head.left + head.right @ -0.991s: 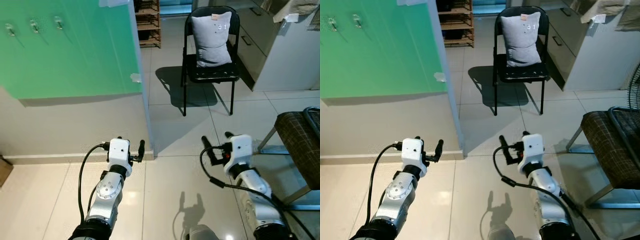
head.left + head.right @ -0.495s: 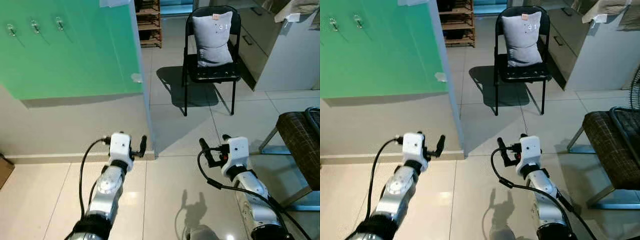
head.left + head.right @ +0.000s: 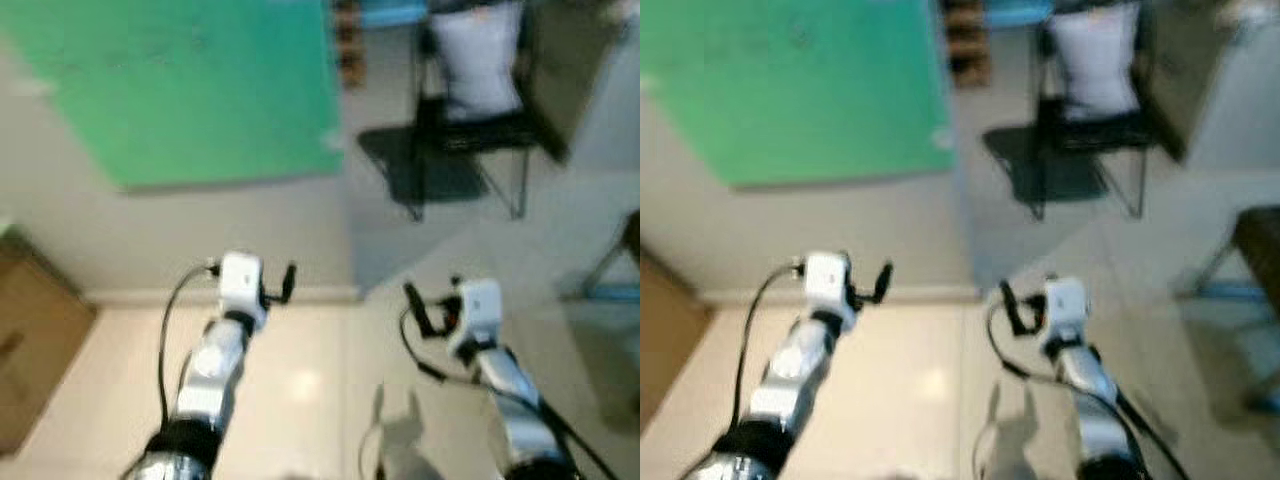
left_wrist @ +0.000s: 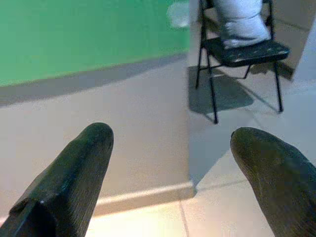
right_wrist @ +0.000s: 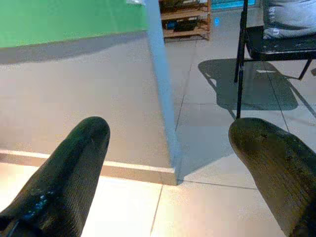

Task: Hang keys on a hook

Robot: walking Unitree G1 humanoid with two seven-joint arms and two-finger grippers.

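1. On the far left of the blurred head views, a brown box [image 3: 30, 350] sits on the floor against the wall, cut off by the frame edge.
2. Above it, a green panel [image 3: 190, 90] covers the upper wall; any hooks on it are smeared out and cannot be made out, and no keys can be made out, so their position and long axis cannot be told.
3. Below the panel, the left gripper [image 4: 170, 143] hangs over pale floor tiles, its fingers [image 4: 74, 173] spread wide with nothing between them, pointing at the wall's baseboard.
4. Right of it, the right gripper [image 5: 170, 143] is likewise spread and empty, aimed at the wall's corner edge [image 5: 160, 89].
5. Beyond, a black chair [image 3: 470, 130] carries a grey pillow [image 3: 480, 55]; its shadow falls on the floor to the left.
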